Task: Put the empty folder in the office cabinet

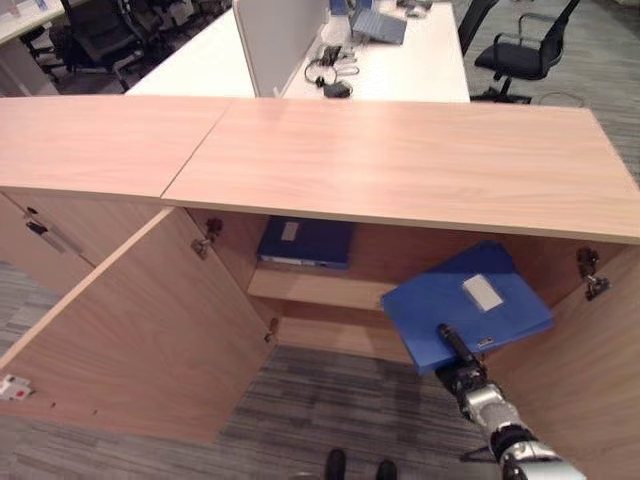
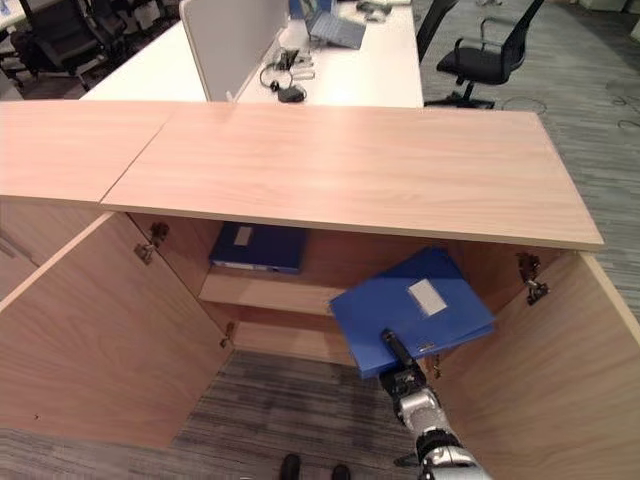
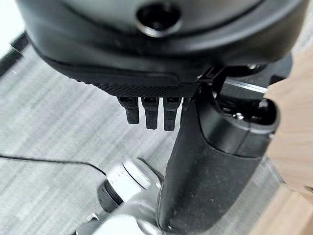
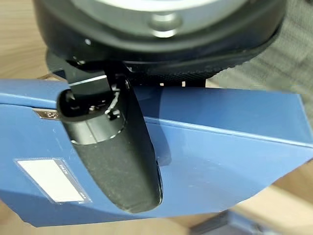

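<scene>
Blue folder at the open cabinet

The right hand (image 1: 462,368) pinches the blue folder (image 1: 467,303), tilted, at the cabinet (image 1: 400,170) opening by the shelf's (image 1: 320,288) right end. The left hand (image 3: 161,105) has loose fingers holding nothing.

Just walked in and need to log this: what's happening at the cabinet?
The robot's right hand pinches a blue folder and holds it at the open cabinet, in front of the shelf. A darker blue folder already lies on that shelf. The left hand holds nothing.
</scene>
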{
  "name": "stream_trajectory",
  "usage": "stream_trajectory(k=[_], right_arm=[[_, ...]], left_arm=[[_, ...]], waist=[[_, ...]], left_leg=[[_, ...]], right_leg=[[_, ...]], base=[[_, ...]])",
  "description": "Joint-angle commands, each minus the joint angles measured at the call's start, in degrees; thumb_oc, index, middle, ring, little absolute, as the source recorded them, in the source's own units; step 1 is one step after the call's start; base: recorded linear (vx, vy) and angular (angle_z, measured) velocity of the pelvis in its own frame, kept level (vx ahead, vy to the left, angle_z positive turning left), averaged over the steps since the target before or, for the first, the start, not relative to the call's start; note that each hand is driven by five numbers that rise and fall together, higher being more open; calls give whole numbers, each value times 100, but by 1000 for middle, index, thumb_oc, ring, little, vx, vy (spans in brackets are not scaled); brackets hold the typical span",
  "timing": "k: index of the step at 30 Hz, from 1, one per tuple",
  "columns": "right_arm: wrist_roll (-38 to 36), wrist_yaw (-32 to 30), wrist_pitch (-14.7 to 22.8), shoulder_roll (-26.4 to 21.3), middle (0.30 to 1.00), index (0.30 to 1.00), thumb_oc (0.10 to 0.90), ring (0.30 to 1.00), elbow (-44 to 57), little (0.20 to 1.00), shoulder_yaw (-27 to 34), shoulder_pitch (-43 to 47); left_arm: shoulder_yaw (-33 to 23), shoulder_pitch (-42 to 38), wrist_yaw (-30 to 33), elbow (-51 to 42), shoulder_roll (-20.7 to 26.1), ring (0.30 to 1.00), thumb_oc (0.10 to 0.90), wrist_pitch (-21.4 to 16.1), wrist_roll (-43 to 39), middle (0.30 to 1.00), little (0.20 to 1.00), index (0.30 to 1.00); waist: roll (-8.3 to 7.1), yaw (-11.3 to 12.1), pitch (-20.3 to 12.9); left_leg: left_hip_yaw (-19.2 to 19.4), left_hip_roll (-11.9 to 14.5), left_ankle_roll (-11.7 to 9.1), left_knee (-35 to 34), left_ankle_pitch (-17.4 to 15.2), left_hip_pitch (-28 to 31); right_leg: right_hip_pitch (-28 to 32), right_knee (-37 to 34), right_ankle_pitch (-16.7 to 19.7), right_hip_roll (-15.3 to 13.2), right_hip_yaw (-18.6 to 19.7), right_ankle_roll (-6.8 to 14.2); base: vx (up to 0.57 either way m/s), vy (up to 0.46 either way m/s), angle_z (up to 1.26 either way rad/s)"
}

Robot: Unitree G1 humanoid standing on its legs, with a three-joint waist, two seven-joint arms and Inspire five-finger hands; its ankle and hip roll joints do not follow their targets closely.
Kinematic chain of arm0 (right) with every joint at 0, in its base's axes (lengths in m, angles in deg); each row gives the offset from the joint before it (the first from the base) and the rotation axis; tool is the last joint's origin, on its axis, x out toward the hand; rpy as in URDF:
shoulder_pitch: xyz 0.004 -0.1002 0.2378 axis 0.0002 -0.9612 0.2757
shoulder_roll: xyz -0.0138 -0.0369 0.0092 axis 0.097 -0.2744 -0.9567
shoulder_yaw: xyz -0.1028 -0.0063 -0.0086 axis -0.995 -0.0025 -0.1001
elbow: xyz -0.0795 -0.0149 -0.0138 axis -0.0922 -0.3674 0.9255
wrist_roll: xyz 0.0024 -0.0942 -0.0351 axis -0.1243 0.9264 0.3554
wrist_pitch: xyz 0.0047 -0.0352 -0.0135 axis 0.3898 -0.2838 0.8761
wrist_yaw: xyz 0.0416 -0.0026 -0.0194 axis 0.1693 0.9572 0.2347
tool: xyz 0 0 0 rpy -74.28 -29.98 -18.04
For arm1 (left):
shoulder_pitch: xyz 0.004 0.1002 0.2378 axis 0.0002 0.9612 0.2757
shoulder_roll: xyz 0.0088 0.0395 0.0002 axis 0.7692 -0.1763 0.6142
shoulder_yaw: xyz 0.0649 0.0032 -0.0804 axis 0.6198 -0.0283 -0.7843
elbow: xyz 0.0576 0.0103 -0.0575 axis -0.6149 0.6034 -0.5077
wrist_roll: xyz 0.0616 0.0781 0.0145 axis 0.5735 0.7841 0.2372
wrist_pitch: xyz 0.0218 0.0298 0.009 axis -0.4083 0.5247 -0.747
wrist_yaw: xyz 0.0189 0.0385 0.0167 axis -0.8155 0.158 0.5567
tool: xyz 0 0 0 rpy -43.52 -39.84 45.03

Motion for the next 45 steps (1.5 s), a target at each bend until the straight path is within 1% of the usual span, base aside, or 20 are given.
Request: stream_trajectory(k=[1, 2, 4, 6, 8, 13, 14, 16, 19, 20, 21, 22, 23, 24, 25, 26, 30, 36, 44, 45], right_arm=[[-458, 209, 583, -321, 300, 300, 400, 300, 322, 300, 282, 1171], [-543, 160, 688, -457, 300, 300, 400, 300, 278, 300, 327, 1487], [-673, 118, 819, -719, 300, 300, 400, 300, 175, 300, 348, 1974], [-677, 123, 816, -734, 300, 300, 400, 300, 160, 300, 350, 1996], [-639, 2, 919, -1108, 300, 300, 400, 300, 124, 300, 242, 2442], [-502, -142, 990, -1435, 300, 300, 400, 300, 143, 300, -23, 2913], [-401, -232, 1028, -1587, 300, 300, 400, 300, 205, 300, -152, 3144], [-379, -270, 1098, -1691, 300, 300, 400, 300, 319, 300, -284, 3346], [-326, -345, 1216, -1741, 300, 300, 400, 300, 535, 300, -432, 3645], [-319, -401, 1324, -1796, 300, 300, 400, 300, 705, 300, -489, 3893], [-330, -425, 1368, -1802, 300, 300, 400, 300, 755, 300, -489, 4012], [-330, -426, 1368, -1802, 300, 300, 400, 300, 755, 300, -489, 4014], [-365, -471, 1428, -1834, 300, 300, 400, 300, 743, 300, -529, 4244], [-357, -487, 1446, -1848, 300, 300, 400, 300, 721, 300, -565, 4309], [-357, -488, 1449, -1848, 300, 300, 400, 300, 715, 300, -565, 4317], [-352, -500, 1430, -1886, 300, 300, 400, 300, 697, 300, -614, 4411], [-314, -529, 1349, -1970, 300, 300, 400, 300, 606, 300, -763, 4628], [-341, -618, 1327, -2113, 300, 300, 400, 300, 376, 300, -899, 5027], [-488, -754, 1492, -2257, 300, 300, 400, 300, 340, 300, -846, 5278], [-488, -808, 1519, -2300, 773, 773, 715, 773, 279, 773, -854, 5286]], left_arm=[[307, -83, 72, 368, 374, 900, 800, -116, 161, 900, 900, 900], [385, -71, 82, 338, 395, 900, 800, -149, 102, 900, 900, 900], [490, -115, 73, 303, 456, 900, 800, -212, 17, 900, 900, 900], [492, -132, 73, 304, 451, 900, 800, -212, 15, 900, 900, 900], [611, -108, 45, 189, 527, 900, 800, -255, -29, 900, 900, 900], [706, -82, 42, 35, 614, 900, 800, -298, -22, 900, 900, 900], [731, -52, 44, -31, 671, 900, 800, -300, -28, 900, 900, 900], [772, -66, 51, -99, 714, 900, 800, -312, -61, 900, 900, 900], [828, -133, 100, -297, 767, 900, 800, -332, -138, 900, 900, 900], [884, -219, 146, -454, 853, 900, 800, -337, -192, 900, 900, 900], [898, -284, 161, -490, 882, 900, 800, -337, -209, 900, 900, 900], [897, -286, 161, -490, 881, 900, 800, -337, -209, 900, 900, 900], [921, -395, 199, -534, 977, 900, 800, -352, -265, 900, 900, 900], [922, -410, 200, -555, 997, 900, 800, -350, -286, 900, 900, 900], [921, -409, 200, -561, 1000, 900, 800, -349, -288, 900, 900, 900], [933, -390, 182, -584, 1035, 900, 800, -330, -293, 900, 900, 900], [1003, -341, 137, -628, 1124, 900, 800, -274, -243, 900, 900, 900], [1062, -298, 127, -795, 1222, 900, 800, -260, -305, 900, 900, 900], [1100, -223, 202, -982, 1336, 900, 800, -287, -316, 900, 900, 900], [1096, -208, 214, -994, 1353, 900, 800, -290, -315, 900, 900, 900]], waist=[[-152, 102, 143], [-104, 137, 224], [-75, 210, 294], [-72, 207, 282], [-63, 266, 357], [-64, 320, 422], [-51, 361, 492], [-44, 400, 568], [-6, 465, 714], [99, 514, 908], [143, 528, 983], [139, 531, 974], [217, 567, 1057], [196, 580, 1009], [208, 589, 1039], [197, 608, 993], [222, 646, 965], [299, 730, 987], [403, 869, 996], [408, 879, 985]], left_leg=[[12, -51, -171, -31, -428, -195], [-9, -58, -171, -31, -369, -348], [-38, -76, -200, -31, -324, -596], [-43, -83, -197, -31, -274, -649], [-81, -112, -221, -31, -260, -865], [-106, -127, -221, -31, -261, -1001], [-114, -135, -205, -31, -263, -1033], [-108, -149, -190, -31, -271, -1065], [-53, -163, -152, -31, -260, -1126], [12, -168, -98, 165, -272, -1277], [53, -191, -74, 406, -345, -1455], [56, -193, -74, 421, -352, -1474], [112, -239, -53, 789, -450, -1770], [80, -262, -69, 908, -617, -1826], [136, -269, -52, 969, -513, -1919], [92, -299, -78, 1147, -685, -1999], [66, -299, -98, 1323, -767, -2154], [12, -300, -112, 1312, -751, -2223], [-51, -327, -112, 1308, -739, -2281], [-67, -327, -110, 1285, -734, -2267]], right_leg=[[-35, 42, -220, -318, -318, 553], [-180, 42, -206, -314, -311, 541], [-412, 42, -203, -308, -323, 530], [-462, 42, -164, -315, -333, 530], [-654, 42, -168, -306, -349, 537], [-741, 42, -215, -290, -333, 532], [-757, 42, -252, -295, -331, 523], [-770, 42, -273, -303, -326, 510], [-791, 64, -275, -347, -345, 488], [-1038, 561, -432, -462, -381, 436], [-1290, 917, -520, -542, -385, 413], [-1311, 935, -529, -546, -382, 413], [-1674, 1406, -640, -677, -387, 371], [-1738, 1556, -810, -709, -300, 375], [-1817, 1595, -715, -733, -365, 350], [-1905, 1778, -873, -761, -309, 367], [-2057, 1997, -1005, -792, -333, 350], [-2170, 2114, -1102, -815, -386, 325], [-2213, 2130, -1133, -838, -449, 340], [-2196, 2118, -1136, -834, -452, 341]], base=[[-17, -12, 7], [-20, -16, 5], [16, -21, 0], [7, -12, 2], [43, -47, 4], [76, -32, 5], [35, -3, 2], [5, 0, -2], [-52, 25, -7], [-169, 80, -12], [-162, 77, -12], [-156, 75, -15], [-17, 24, -13], [-110, 50, -12], [56, -27, -7], [-11, -19, -14], [15, -23, 5], [-12, -25, 8], [2, -5, 4], [10, -5, 6]])
